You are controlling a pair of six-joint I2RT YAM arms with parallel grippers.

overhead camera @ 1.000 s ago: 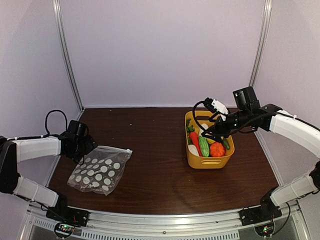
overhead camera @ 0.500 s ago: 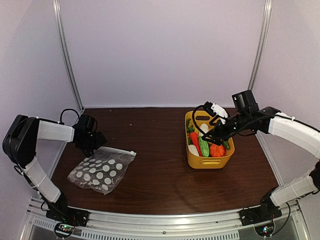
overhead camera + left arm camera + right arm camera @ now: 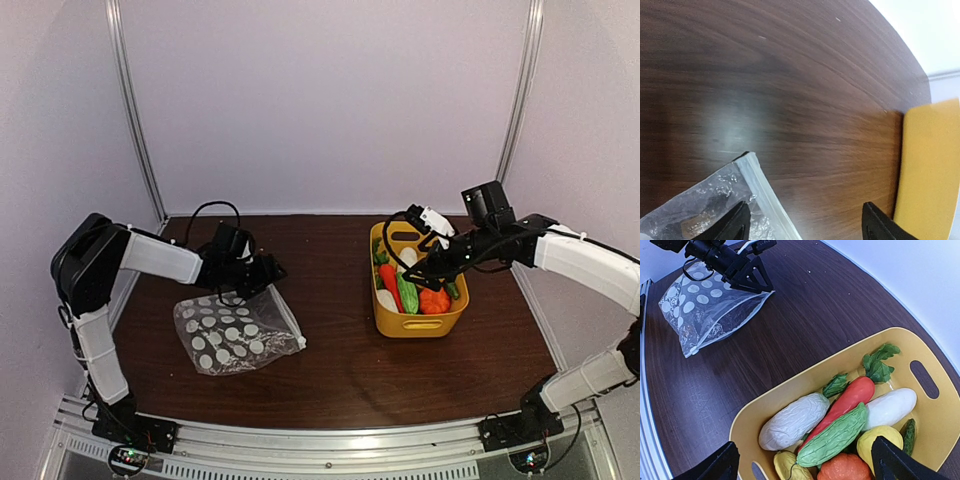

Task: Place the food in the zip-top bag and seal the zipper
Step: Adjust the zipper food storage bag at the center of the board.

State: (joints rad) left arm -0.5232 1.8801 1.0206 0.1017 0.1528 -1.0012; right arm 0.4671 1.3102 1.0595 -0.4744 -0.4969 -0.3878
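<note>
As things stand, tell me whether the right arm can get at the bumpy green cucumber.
Probably yes. The right pincer hangs open above the yellow basket, and the green cucumber lies uppermost there with nothing over it.

- The zip-top bag [image 3: 232, 335] is being shown lying flat on the dark wooden table [image 3: 340, 385], left of centre.
- The left gripper [image 3: 270, 270] is being held low at the bag's far edge.
- The food [image 3: 408, 292] is being kept piled in a yellow basket [image 3: 420, 325] on the right.
- The right gripper [image 3: 422, 272] is being held just above that basket's contents.
</note>
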